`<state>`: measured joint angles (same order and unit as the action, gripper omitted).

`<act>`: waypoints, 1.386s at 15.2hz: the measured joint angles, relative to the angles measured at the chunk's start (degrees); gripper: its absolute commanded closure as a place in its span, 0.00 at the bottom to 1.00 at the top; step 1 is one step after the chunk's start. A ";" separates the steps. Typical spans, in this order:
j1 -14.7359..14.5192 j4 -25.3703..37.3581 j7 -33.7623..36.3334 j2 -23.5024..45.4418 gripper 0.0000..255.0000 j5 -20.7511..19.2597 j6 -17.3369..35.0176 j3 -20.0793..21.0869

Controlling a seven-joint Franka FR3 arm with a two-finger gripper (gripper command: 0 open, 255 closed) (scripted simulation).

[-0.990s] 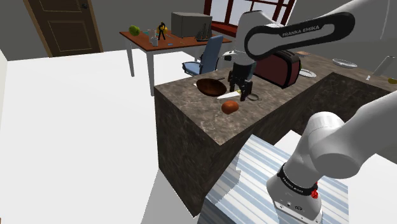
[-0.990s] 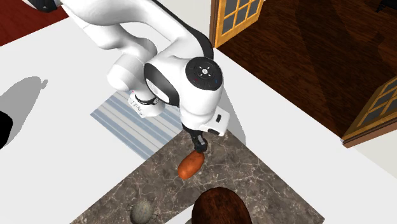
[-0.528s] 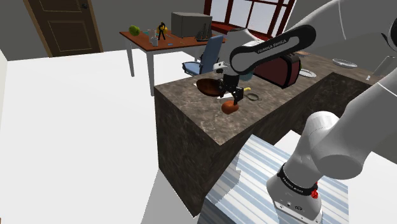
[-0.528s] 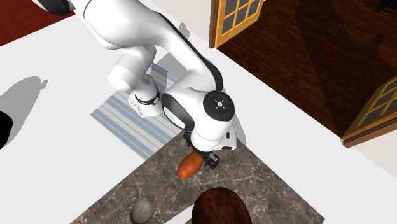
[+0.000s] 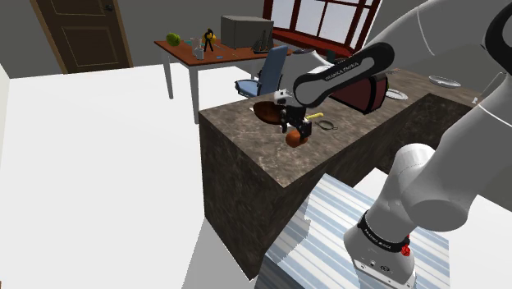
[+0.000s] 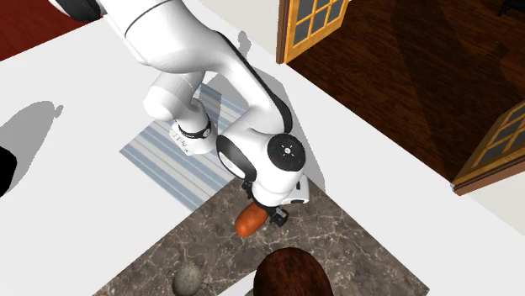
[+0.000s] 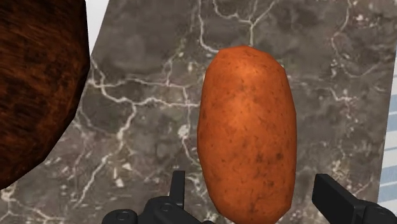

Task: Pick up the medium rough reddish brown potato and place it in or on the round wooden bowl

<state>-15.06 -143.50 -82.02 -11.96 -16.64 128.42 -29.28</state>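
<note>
A dark, white-veined marble surface [image 5: 246, 156] carries the whole scene, with the white arm [image 5: 345, 70] reaching across it from the stand at the shoulder view's lower right. The arm bends down so that its black gripper [image 5: 294, 123] hangs low over the near part of the top. The round, dark brown wooden bowl [image 5: 269, 110] stands on the surface just beyond the gripper and holds nothing that can be seen. The reddish-brown, speckled potato [image 7: 247, 133] lies lengthwise on the marble just beside the bowl but apart from it, near the surface's edge above a striped rug [image 6: 168, 164]. By the look of it the task is at its first step: the approach is all but complete, while the grasp, the lift and the carry to the bowl are all left to do. In the wrist view the fingers [image 7: 177, 188] stand apart, one on each side of the potato's nearer end. The potato sits between them, a little closer to one finger than to the other, and a sliver of marble shows on either side, so neither finger appears to touch it and it is not held.
</note>
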 measured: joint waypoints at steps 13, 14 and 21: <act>0.01 -0.22 0.00 0.07 1.00 -0.03 0.39 -0.03; 0.01 -0.23 0.00 0.07 1.00 -0.03 0.39 -0.03; 0.17 1.16 0.03 -2.06 1.00 -0.38 -3.07 0.45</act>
<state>-14.89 -142.35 -81.98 -14.01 -17.02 125.35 -28.84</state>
